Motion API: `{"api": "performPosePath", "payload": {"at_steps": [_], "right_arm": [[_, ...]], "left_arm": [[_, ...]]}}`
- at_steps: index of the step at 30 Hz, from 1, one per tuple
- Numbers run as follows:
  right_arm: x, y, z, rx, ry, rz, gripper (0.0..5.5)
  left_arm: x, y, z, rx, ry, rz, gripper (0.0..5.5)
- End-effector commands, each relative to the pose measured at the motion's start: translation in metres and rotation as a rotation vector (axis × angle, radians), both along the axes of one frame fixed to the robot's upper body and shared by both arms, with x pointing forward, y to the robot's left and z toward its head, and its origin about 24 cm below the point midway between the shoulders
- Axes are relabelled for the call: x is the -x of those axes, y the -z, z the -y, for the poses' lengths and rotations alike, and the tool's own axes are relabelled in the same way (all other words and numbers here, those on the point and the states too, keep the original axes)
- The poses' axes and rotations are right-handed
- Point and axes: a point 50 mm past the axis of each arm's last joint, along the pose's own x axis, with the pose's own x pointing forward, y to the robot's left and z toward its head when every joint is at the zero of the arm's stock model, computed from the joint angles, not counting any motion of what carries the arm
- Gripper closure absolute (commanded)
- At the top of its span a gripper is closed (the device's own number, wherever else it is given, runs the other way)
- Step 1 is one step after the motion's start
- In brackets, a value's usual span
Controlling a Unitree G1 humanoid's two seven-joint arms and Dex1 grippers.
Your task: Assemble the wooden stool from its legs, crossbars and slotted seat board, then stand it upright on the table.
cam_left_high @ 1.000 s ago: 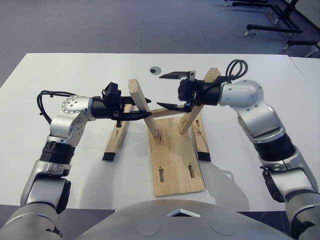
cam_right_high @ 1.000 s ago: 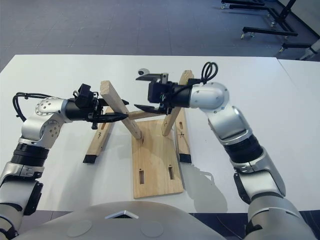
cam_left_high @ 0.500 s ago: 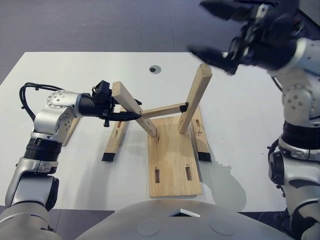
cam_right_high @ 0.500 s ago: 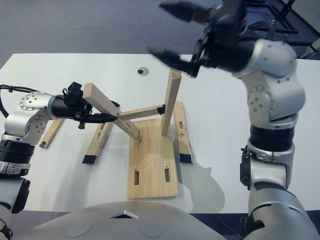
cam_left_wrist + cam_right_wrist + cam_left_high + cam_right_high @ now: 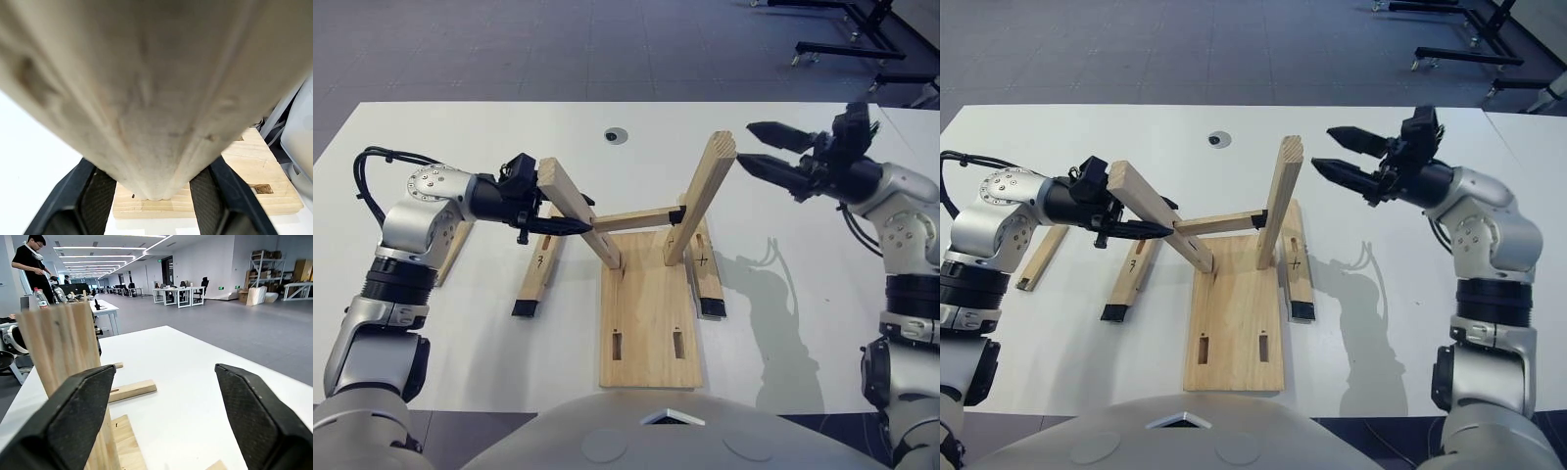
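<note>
On the white table (image 5: 460,137), at the far left, a loose wooden strip (image 5: 1041,259) is being seen lying flat. Next, the slanted leg (image 5: 576,208) is being held by the left gripper (image 5: 570,226), with its fingers (image 5: 100,196) closed on both sides of the wood. A loose leg (image 5: 534,279) is lying flat just beneath. The crossbar (image 5: 636,217) is being carried between the slanted leg and the upright leg (image 5: 700,201). Their lower ends are being rested at the far end of the seat board (image 5: 651,323), which is lying flat mid-table. Another loose leg (image 5: 707,279) is lying just beside the board. The right gripper (image 5: 746,144) is being held wide open in the air near the upright leg's top, not touching it.
</note>
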Motion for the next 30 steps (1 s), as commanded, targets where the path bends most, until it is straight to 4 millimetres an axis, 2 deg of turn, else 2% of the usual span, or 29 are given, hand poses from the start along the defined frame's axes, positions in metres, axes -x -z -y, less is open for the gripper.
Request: {"api": "performPosePath", "payload": {"at_steps": [1, 6, 12, 14, 20, 24, 30], "right_arm": [[0.003, 0.002, -0.009, -0.043, -0.014, -0.006, 1.76], [0.007, 0.004, -0.011, -0.068, -0.008, -0.022, 1.76], [0.019, 0.003, 0.017, -0.067, 0.042, -0.053, 1.76], [0.022, 0.001, 0.019, -0.067, 0.028, -0.062, 1.76], [0.025, -0.007, -0.002, -0.117, -0.056, -0.046, 1.76], [0.028, -0.013, -0.010, -0.137, -0.086, -0.039, 1.76], [0.017, -0.003, -0.019, -0.108, -0.069, -0.031, 1.76]], "left_arm": [[0.001, 0.010, -0.002, -0.117, 0.024, -0.010, 3.48], [-0.002, 0.004, 0.002, -0.119, 0.050, 0.020, 3.48], [-0.003, -0.002, 0.001, -0.121, 0.065, 0.029, 3.48], [-0.003, -0.003, 0.001, -0.122, 0.067, 0.032, 3.48], [-0.006, -0.005, 0.005, -0.135, 0.060, 0.041, 3.48], [-0.008, -0.010, 0.009, -0.130, 0.067, 0.061, 3.48], [-0.009, -0.014, 0.013, -0.125, 0.075, 0.080, 3.48]]}}
